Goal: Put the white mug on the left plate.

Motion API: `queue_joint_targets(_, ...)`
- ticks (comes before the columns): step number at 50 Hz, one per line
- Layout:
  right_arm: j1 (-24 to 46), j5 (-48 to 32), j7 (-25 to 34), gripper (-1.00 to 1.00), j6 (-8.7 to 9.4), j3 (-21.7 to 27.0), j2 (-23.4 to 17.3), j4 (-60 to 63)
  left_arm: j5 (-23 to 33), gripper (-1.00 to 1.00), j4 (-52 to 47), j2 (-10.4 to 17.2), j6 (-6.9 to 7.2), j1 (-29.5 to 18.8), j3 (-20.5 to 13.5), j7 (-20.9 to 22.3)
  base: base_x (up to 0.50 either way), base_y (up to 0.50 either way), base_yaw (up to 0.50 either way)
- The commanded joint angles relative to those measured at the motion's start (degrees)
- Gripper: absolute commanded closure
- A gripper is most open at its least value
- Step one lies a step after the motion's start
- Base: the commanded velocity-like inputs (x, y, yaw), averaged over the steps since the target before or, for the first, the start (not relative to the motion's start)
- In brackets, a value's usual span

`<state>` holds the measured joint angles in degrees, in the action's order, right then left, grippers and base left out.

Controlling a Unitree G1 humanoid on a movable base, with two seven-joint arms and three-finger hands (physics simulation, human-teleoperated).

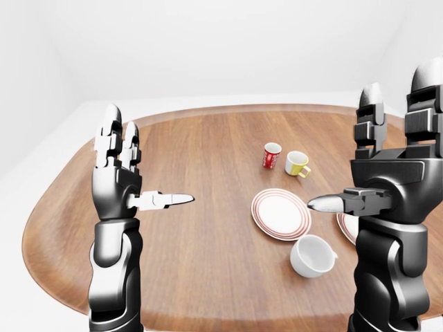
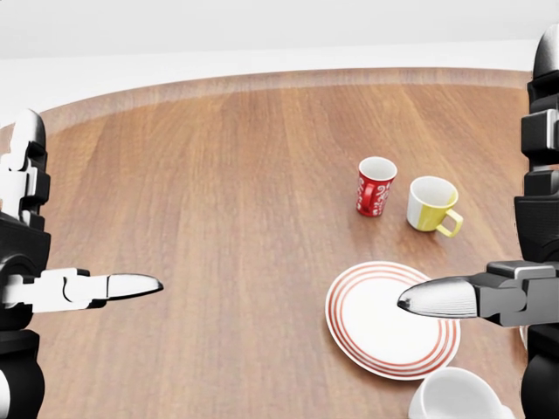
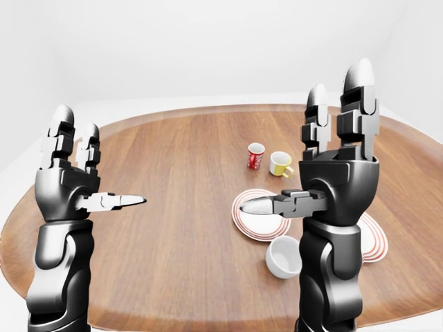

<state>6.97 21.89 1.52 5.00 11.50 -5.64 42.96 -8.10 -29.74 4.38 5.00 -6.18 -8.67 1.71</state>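
The white mug [image 1: 313,256] stands upright on the wooden table [image 1: 208,249], just below and to the right of the left red-ringed plate [image 1: 280,214], which is bare. In the head view only the white mug's rim [image 2: 458,394] shows at the bottom edge, under the left plate [image 2: 391,319]. My right hand [image 1: 360,176] is raised above the table with fingers upright and thumb pointing left, open, over the mug and not touching it. My left hand [image 1: 138,176] is held up the same way far to the left, open and holding nothing.
A red mug [image 2: 376,186] and a yellow mug [image 2: 431,205] stand side by side above the left plate. The right plate [image 3: 374,238] lies mostly hidden behind my right forearm. The table's rounded edge [image 1: 41,228] curves round at the left.
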Motion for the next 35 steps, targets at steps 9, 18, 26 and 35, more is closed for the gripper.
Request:
queue_joint_targets(9,-0.8,0.1,-0.7,-1.00,0.00,-0.2,0.0,-0.1,0.2,-0.97,0.0,-0.3,0.00,0.5,0.3,0.3,0.29,-0.09,0.00)
queue_joint_targets(18,-11.2,-6.4,1.9,-1.00,0.00,-4.6,-2.2,8.3,0.6,-0.97,-0.3,-0.5,0.00,1.0,0.8,0.3,0.00,0.00,0.00)
queue_joint_targets(26,-11.9,-19.4,8.6,-1.00,0.00,-5.6,0.4,11.9,0.8,-0.97,-0.5,-0.6,0.00,1.1,0.9,0.3,0.00,0.00,0.00)
queue_joint_targets(35,-14.1,-25.3,14.6,-1.00,0.00,-6.7,1.7,14.4,0.9,-0.97,-0.3,-0.6,0.00,1.1,0.8,0.4,0.00,0.00,0.00)
